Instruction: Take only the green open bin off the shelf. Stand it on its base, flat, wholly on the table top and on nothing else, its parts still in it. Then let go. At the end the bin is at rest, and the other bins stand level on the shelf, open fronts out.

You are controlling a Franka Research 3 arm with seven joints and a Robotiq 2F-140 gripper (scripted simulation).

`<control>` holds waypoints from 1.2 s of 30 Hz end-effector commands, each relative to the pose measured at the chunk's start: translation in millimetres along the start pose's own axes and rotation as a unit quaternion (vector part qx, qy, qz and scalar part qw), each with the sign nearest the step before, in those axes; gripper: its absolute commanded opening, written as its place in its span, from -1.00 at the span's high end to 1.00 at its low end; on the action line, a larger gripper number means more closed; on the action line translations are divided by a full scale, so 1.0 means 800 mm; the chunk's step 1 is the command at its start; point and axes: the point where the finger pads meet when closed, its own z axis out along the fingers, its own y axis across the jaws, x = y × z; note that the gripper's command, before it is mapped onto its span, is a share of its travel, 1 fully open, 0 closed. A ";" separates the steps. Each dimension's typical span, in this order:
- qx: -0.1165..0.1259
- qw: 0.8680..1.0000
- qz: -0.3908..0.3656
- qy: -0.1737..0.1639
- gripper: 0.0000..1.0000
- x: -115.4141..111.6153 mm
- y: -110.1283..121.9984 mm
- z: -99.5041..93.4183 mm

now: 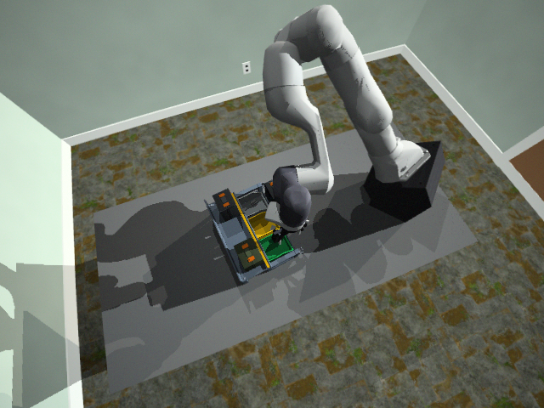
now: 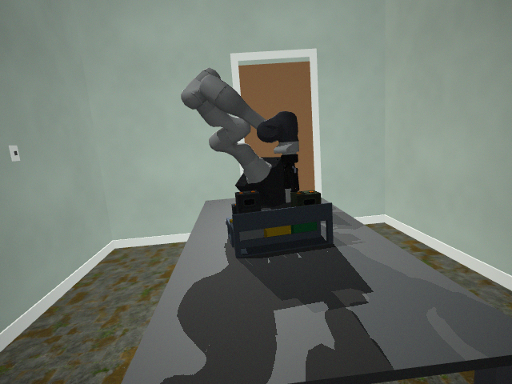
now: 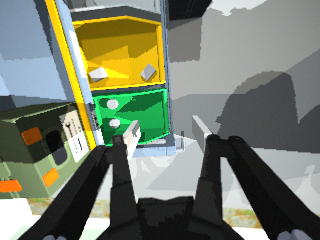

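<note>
The green open bin (image 1: 277, 249) (image 2: 305, 227) (image 3: 146, 111) sits at the end of the shelf's (image 1: 228, 229) (image 2: 281, 213) lower level, beside a yellow bin (image 1: 257, 223) (image 2: 278, 230) (image 3: 120, 50). Two white round parts (image 3: 113, 104) lie in the green bin. My gripper (image 1: 277, 237) (image 3: 165, 125) is open and empty. It points down over the green bin's open front end. In the wrist view one fingertip is over the bin's inside and the other is outside the shelf's end post. I cannot tell whether a finger touches the bin.
A grey bin (image 1: 252, 199) (image 2: 250, 234) stands on the yellow bin's other side. Two olive boxes stand on the shelf's top. The dark table (image 1: 175, 316) (image 2: 372, 289) extends all round. The robot base (image 1: 408, 184) stands behind.
</note>
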 end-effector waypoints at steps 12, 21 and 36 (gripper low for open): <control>0.000 1.000 0.003 0.001 -0.15 0.001 0.001 -0.009; 0.000 1.000 0.004 0.001 -0.15 0.002 0.002 -0.011; 0.000 1.000 0.005 0.000 -0.15 0.002 0.001 -0.012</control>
